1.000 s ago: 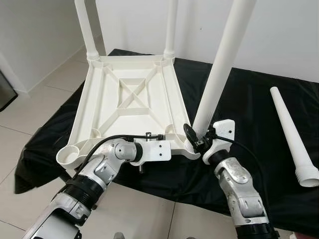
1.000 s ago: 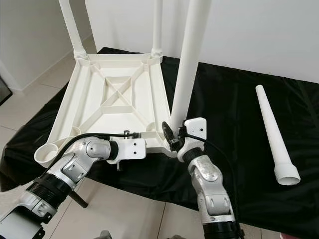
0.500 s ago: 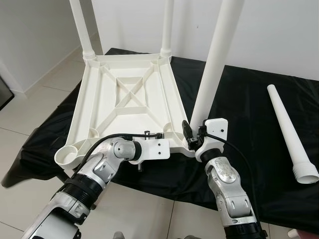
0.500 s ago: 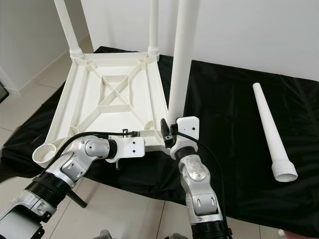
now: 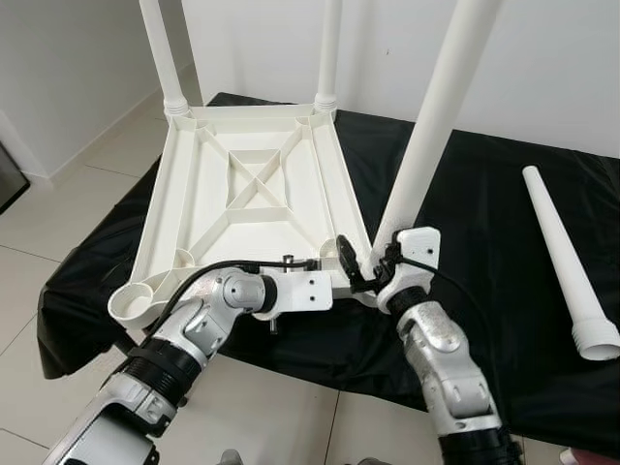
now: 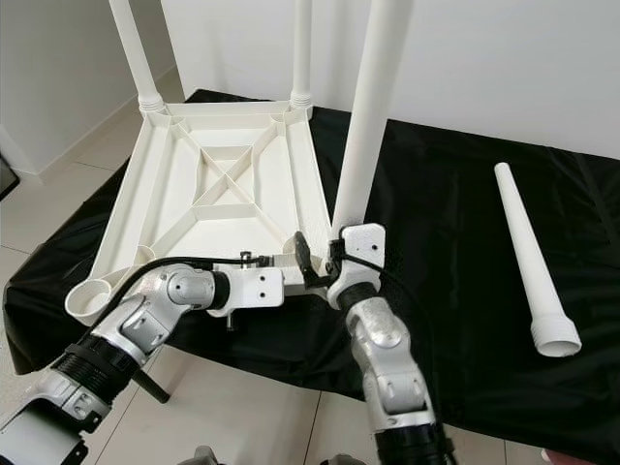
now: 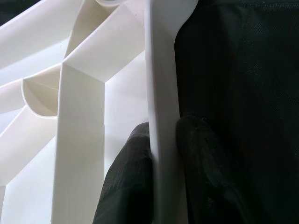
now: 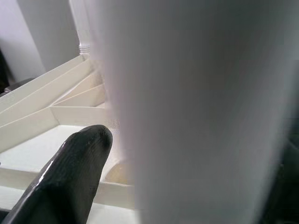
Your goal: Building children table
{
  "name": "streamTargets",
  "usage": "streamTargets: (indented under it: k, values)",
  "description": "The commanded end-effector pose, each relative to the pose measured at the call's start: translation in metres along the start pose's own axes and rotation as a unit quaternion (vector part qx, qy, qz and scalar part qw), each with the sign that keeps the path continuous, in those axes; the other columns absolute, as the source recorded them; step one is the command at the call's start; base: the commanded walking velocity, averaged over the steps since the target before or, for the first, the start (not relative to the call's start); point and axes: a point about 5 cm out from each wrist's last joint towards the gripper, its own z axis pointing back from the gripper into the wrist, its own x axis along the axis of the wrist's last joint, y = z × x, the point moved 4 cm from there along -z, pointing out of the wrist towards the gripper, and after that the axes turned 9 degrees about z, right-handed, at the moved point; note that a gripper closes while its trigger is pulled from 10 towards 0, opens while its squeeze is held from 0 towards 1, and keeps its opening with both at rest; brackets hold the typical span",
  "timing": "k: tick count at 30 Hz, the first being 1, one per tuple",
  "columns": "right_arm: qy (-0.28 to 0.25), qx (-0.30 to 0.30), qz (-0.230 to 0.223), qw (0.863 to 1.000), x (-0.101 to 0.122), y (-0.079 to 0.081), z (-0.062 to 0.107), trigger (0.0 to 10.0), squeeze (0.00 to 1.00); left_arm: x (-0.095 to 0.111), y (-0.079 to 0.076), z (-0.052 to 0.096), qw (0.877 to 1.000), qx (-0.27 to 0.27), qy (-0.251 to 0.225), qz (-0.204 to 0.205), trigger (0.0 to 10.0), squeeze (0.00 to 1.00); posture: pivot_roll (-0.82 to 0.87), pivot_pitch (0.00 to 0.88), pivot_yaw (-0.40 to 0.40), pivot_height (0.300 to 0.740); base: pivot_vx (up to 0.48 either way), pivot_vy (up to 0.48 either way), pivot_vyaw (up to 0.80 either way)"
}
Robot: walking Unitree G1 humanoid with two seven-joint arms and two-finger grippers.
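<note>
No text, label, brand, number or sign is showing legibly anywhere: the white plastic parts, the black cloth and the robot's arms are all appearing unmarked.

Bright even indoor light, sharp head views, soft shadows, right wrist view blurred close-up

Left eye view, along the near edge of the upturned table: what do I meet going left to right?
Empty corner socket → left gripper clamping the tabletop rim → right gripper at the base of the third leg → loose leg lying on the black cloth.
</note>
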Motion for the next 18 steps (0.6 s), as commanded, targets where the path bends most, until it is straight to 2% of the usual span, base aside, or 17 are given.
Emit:
streamTargets:
  k: [1, 5, 6, 7, 8, 11, 17, 18]
  values:
    - [0.003, 0.01, -0.011, 1.0, -0.004, -0.002, 0.0, 10.0, 1.0, 0.004, -0.001, -0.002, 1.0, 0.004, -0.009, -0.01, 10.0, 0.0, -0.02, 0.0, -0.026, 0.74, 0.0, 0.0, 0.0]
    - [0.001, 0.016, 0.002, 1.0, -0.004, -0.011, -0.003, 10.0, 1.0, 0.004, -0.001, -0.002, 1.0, 0.004, -0.009, -0.009, 10.0, 0.0, -0.02, 0.0, -0.026, 0.74, 0.0, 0.0, 0.0]
    - [0.002, 0.021, 0.012, 1.0, -0.005, -0.015, -0.004, 10.0, 0.16, 0.004, -0.001, -0.002, 1.0, 0.004, -0.009, -0.009, 10.0, 0.0, -0.02, 0.0, -0.026, 0.74, 0.0, 0.0, 0.0]
    - [0.005, 0.028, 0.011, 1.0, -0.007, -0.02, -0.006, 10.0, 0.0, 0.003, -0.001, -0.002, 1.0, 0.004, -0.008, -0.008, 10.0, 0.0, -0.03, 0.0, -0.025, 0.74, 0.0, 0.0, 0.0]
    - [0.006, 0.05, 0.012, 0.999, -0.009, -0.022, -0.007, 10.0, 0.0, 0.003, -0.002, -0.003, 1.0, 0.004, -0.007, -0.006, 10.0, 0.0, -0.03, 0.0, -0.022, 0.74, 0.0, 0.0, 0.0]
    - [0.007, 0.066, 0.012, 0.998, -0.01, -0.023, -0.007, 10.0, 0.0, 0.002, -0.002, -0.003, 1.0, 0.003, -0.007, -0.005, 10.0, 0.0, -0.03, 0.0, -0.022, 0.74, 0.0, 0.0, 0.0]
    - [0.007, 0.169, 0.017, 0.986, -0.014, -0.033, -0.008, 10.0, 0.0, 0.002, -0.003, -0.004, 1.0, 0.002, -0.007, 0.0, 10.0, 0.0, -0.03, 0.006, -0.014, 0.74, 0.0, 0.0, 0.0]
    - [0.007, 0.169, 0.017, 0.986, -0.014, -0.033, -0.008, 10.0, 0.0, 0.002, -0.003, -0.004, 1.0, 0.002, -0.007, 0.0, 10.0, 0.0, -0.03, 0.006, -0.014, 0.74, 0.0, 0.0, 0.0]
